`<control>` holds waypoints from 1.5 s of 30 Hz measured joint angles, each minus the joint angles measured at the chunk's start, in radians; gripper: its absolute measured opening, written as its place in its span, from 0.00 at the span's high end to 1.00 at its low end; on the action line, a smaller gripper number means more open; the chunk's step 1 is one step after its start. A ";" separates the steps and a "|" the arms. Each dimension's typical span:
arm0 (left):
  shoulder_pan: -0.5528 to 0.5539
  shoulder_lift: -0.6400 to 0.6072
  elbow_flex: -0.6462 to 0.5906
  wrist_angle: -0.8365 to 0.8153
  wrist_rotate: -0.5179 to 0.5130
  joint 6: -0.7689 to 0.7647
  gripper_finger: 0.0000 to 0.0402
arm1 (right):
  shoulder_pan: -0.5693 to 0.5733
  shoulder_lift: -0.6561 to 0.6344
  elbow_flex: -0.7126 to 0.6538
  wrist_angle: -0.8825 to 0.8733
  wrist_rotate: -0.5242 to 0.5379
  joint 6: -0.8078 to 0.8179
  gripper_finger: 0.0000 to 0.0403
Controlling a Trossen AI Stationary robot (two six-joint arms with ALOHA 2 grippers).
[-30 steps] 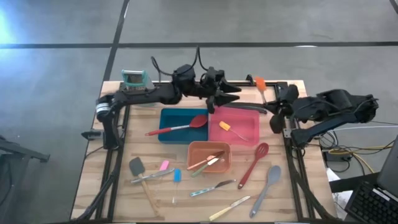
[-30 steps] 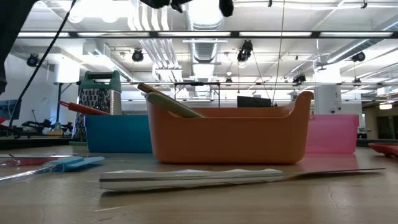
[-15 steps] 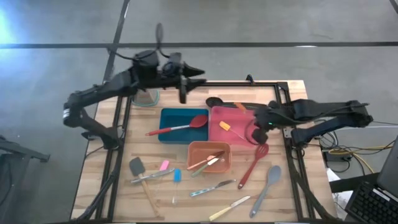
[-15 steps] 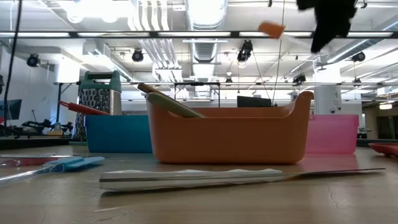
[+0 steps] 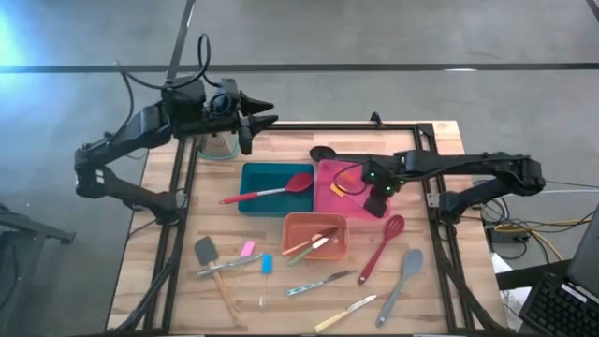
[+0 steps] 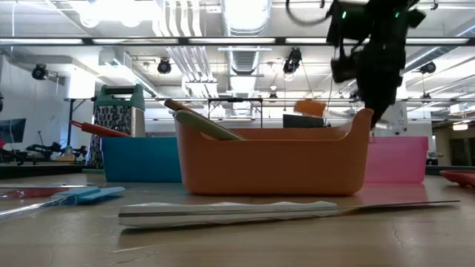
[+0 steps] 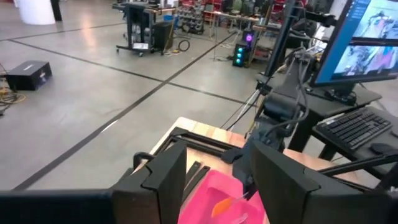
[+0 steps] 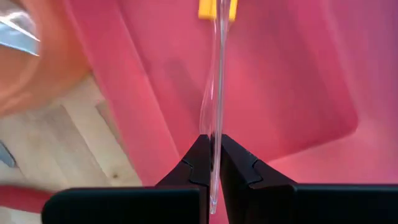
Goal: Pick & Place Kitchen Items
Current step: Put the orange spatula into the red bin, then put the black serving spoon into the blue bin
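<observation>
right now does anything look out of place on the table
One thing: the red spoon lies askew across the blue tray, its handle poking out over the rim onto the table. Several utensils lie loose outside the trays.

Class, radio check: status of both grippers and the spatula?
Right gripper shut on orange spatula, above pink tray. Left gripper open, empty, by grater. Nothing blocking.

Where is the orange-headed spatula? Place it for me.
The orange-headed spatula hangs over the pink tray, its clear handle pinched in the right gripper; in the high view this is right of centre, beside the blue tray.
</observation>
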 joint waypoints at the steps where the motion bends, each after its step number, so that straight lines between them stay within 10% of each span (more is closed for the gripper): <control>1: 0.000 -0.004 -0.005 0.000 -0.003 0.001 0.55 | -0.012 0.019 -0.010 0.010 -0.018 -0.009 0.98; 22: 0.000 -0.005 -0.017 -0.006 -0.011 0.049 0.55 | -0.101 0.381 0.022 0.086 -0.093 -0.085 0.88; 37: 0.000 -0.005 -0.021 -0.007 -0.011 0.058 0.55 | -0.101 0.145 0.212 -0.117 -0.077 -0.134 0.62; 45: 0.000 -0.004 -0.021 -0.034 -0.011 0.059 0.55 | -0.101 -0.085 0.334 -0.299 0.242 -0.335 0.58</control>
